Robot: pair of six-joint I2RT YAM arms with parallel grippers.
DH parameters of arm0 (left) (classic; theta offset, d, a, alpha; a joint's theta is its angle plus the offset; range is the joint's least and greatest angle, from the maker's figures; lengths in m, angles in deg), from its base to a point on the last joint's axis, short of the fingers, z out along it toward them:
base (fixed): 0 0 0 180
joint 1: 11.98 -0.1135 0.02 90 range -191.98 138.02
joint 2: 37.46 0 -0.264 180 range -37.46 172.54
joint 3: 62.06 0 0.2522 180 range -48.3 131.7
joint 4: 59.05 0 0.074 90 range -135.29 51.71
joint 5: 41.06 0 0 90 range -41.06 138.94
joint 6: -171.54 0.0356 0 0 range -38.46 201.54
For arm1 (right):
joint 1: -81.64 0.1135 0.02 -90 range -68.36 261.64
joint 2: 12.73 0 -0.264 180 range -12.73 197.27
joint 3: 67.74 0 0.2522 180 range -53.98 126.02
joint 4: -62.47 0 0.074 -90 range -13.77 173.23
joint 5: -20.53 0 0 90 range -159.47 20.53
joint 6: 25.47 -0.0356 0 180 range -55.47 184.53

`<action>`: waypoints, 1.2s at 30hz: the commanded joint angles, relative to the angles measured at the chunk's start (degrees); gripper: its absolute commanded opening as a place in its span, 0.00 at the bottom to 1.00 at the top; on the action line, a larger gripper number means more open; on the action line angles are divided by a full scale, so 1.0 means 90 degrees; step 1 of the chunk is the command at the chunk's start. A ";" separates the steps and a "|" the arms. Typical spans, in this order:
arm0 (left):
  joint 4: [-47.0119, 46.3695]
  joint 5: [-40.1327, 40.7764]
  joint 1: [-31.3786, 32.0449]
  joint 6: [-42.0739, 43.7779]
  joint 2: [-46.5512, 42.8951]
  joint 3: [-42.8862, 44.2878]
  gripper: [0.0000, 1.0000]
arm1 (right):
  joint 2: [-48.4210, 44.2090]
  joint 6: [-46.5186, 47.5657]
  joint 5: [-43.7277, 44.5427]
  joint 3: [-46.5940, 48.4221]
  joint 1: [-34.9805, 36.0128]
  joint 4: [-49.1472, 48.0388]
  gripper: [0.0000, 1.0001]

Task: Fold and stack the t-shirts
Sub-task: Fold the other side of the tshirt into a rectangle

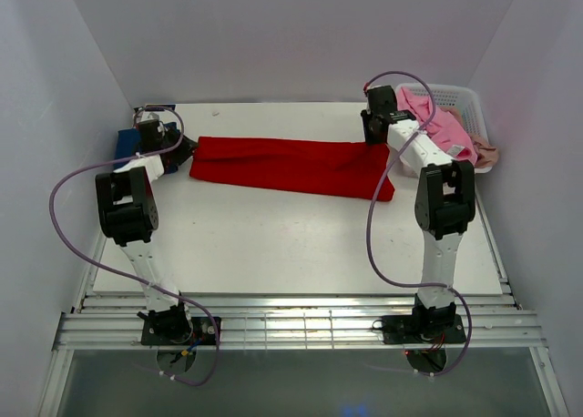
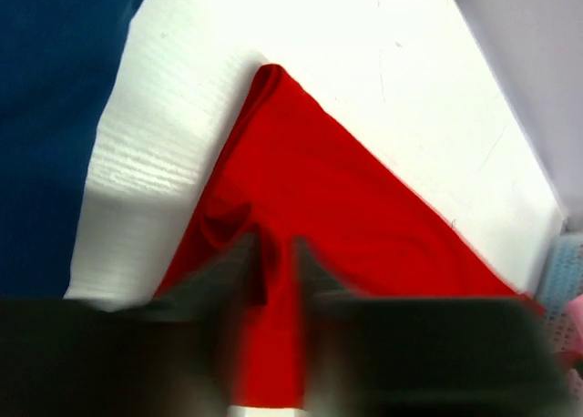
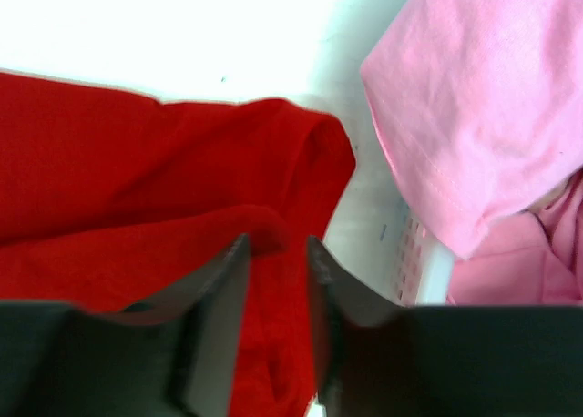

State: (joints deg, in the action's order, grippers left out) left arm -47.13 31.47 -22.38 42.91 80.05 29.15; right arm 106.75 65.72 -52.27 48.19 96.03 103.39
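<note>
- Step in hand: the red shirt (image 1: 291,165) lies as a long folded band across the far table (image 1: 273,253), and I am at both ends.
- Left gripper (image 2: 276,253): astride the left end; blur hides any pinch.
- Right gripper (image 3: 278,246): slightly parted, jaws empty above the cloth.
- Next, I judge: fold end to end, corners matched.
- Nearby: blue shirt (image 2: 55,116) at the left; pink shirt (image 3: 474,98) draping the basket (image 1: 465,94), which may snag.
</note>
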 commanded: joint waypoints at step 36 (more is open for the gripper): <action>-0.1640 0.0711 0.3811 0.0503 -0.0342 -0.1408 0.00 | -0.0883 -0.0581 -0.4273 -0.2358 0.0227 -0.1377 0.21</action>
State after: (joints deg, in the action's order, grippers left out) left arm -60.23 37.54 11.81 47.33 78.28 15.25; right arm 98.18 61.37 -88.27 25.78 98.02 94.01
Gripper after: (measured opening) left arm 0.021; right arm 0.209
